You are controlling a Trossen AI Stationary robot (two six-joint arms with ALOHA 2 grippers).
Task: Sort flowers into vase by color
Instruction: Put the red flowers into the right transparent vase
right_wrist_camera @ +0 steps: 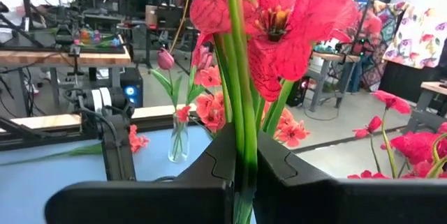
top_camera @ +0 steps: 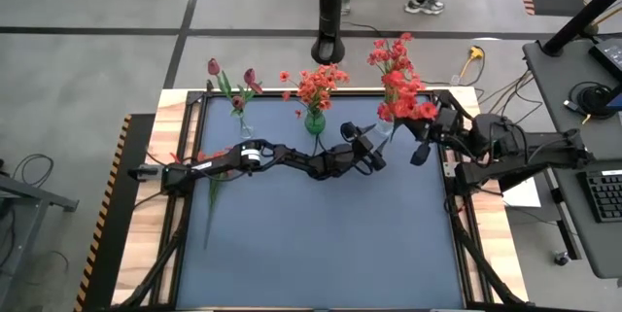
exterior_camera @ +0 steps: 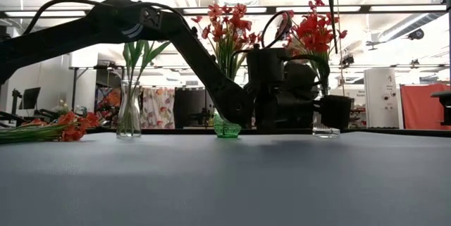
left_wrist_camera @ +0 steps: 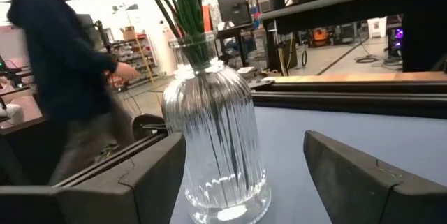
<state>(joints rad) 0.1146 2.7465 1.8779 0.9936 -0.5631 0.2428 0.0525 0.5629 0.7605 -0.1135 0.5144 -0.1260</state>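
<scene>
Overhead, table-level and two close wrist views, sharing the ribbed vase (left_wrist_camera: 216, 154).

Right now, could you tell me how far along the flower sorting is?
Done: three vases along the far edge hold flowers, including the green glass vase. In hand: the right pincer is shut on red flower stems, while the open left pincer brackets the ribbed clear glass vase. Left: loose orange-red flowers lie on the table.

three vases (top_camera: 314, 122) along table's (top_camera: 321, 244) far edge
</scene>
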